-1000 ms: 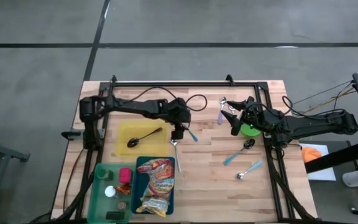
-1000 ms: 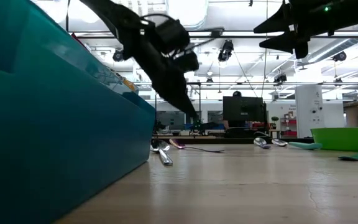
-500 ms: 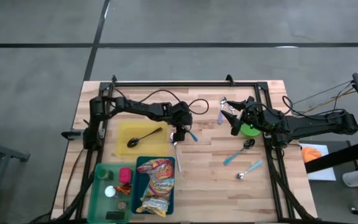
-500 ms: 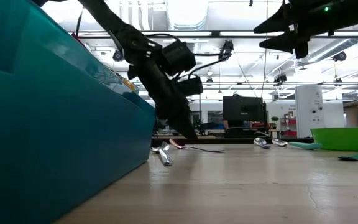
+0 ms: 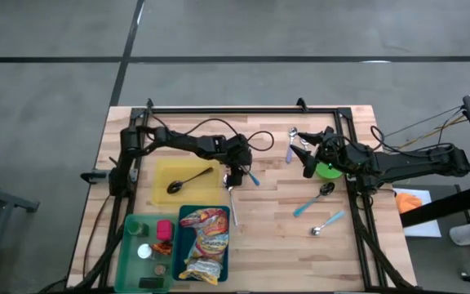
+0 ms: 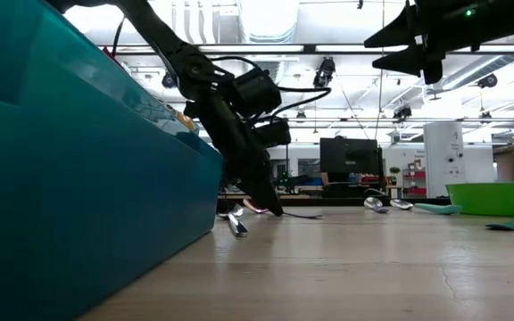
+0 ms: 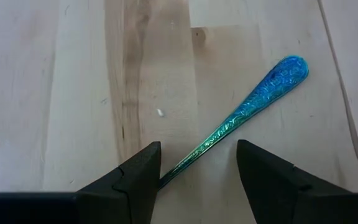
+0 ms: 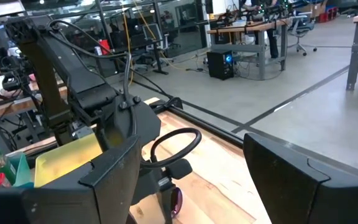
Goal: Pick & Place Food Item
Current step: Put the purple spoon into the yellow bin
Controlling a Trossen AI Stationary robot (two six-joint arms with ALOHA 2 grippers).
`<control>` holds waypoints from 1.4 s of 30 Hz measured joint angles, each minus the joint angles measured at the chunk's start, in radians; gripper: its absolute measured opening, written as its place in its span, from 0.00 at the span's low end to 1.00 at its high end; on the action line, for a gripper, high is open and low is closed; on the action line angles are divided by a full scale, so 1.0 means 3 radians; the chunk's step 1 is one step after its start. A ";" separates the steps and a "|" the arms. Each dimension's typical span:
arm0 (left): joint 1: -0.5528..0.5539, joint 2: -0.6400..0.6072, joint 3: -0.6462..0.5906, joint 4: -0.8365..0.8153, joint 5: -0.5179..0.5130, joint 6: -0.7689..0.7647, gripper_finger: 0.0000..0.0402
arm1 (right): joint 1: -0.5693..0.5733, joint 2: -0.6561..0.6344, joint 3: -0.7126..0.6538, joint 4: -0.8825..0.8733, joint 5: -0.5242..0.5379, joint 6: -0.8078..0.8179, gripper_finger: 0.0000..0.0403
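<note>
Left gripper: the left gripper stands low over the table near its centre, at the 3 o'clock edge of the yellow plate. In the left wrist view its jaws are apart, one finger on each side of the stem of an iridescent blue-green spoon lying flat on the wood. Contact with the spoon cannot be confirmed.
Left gripper, low view: the fingertips reach down to the table surface beside a steel utensil.
Right gripper: the right gripper hangs above the table at 3 o'clock from the left one, well apart from it, next to the green bowl. Jaws wide apart, nothing between them in the right wrist view.
Food item: a snack bag lies in the teal bin at 6 o'clock of the table, untouched by either gripper.
Green bin: a green bin sits just beside the teal one, at its 9 o'clock, with small items inside.
Plate contents: a dark spoon rests on the yellow plate.
Other cutlery: two blue-handled spoons lie at 6 to 7 o'clock of the green bowl.
</note>
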 joint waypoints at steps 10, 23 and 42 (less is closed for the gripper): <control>0.0000 0.0000 -0.0006 -0.0034 0.0047 0.0039 0.25 | 0.0000 0.0000 0.0000 0.0000 0.0000 -0.0001 0.70; 0.0004 -0.0001 -0.0009 -0.0027 -0.0009 -0.0026 0.01 | 0.0000 0.0000 0.0000 0.0000 0.0000 0.0000 0.70; 0.0006 -0.0201 0.0000 -0.0009 -0.0041 -0.0049 0.00 | -0.0001 -0.0001 -0.0001 0.0000 0.0001 0.0000 0.70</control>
